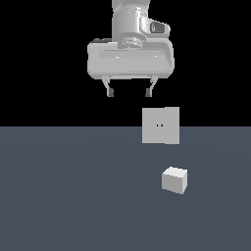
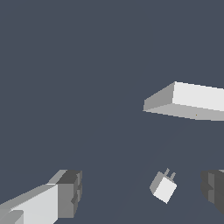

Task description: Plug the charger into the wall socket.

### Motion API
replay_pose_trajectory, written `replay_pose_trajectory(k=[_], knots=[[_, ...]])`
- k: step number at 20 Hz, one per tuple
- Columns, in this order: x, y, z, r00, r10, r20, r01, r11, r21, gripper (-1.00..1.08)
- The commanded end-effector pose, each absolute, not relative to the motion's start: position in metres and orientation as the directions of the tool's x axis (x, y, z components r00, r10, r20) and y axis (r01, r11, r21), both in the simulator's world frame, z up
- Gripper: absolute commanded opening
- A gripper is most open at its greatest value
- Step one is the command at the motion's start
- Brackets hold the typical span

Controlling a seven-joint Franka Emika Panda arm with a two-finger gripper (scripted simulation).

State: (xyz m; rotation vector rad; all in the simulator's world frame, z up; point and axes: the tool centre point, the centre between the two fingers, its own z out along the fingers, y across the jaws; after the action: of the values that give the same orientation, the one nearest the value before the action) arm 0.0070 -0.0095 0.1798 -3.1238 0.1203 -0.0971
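The charger (image 1: 174, 180) is a small near-white cube lying on the dark grey floor, toward the exterior view's right. In the wrist view the charger (image 2: 163, 186) shows two short prongs on one face. The wall socket (image 1: 161, 125) is a flat upright light-grey square plate with two tiny dark holes at its centre, standing behind the charger; the wrist view shows the wall socket (image 2: 188, 101) from above as a slab. My gripper (image 1: 129, 92) hangs high above the floor, up and to the exterior view's left of both, open with nothing between its fingers (image 2: 68, 192).
A flat dark grey floor (image 1: 73, 196) spreads under everything, with black background above its far edge. No other objects show.
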Motion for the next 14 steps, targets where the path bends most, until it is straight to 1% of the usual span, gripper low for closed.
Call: replay_pose_trajectory(k=[1, 7, 14], knots=[[0.001, -0.016, 0.172, 0.991, -0.116, 0.067, -0.115, -0.993, -0.014, 1.0], [-0.021, -0.038, 0.144, 0.965, -0.247, 0.091, -0.248, -0.969, -0.006, 1.0], [-0.056, -0.063, 0.105, 0.897, -0.423, 0.125, -0.427, -0.904, -0.001, 1.0]])
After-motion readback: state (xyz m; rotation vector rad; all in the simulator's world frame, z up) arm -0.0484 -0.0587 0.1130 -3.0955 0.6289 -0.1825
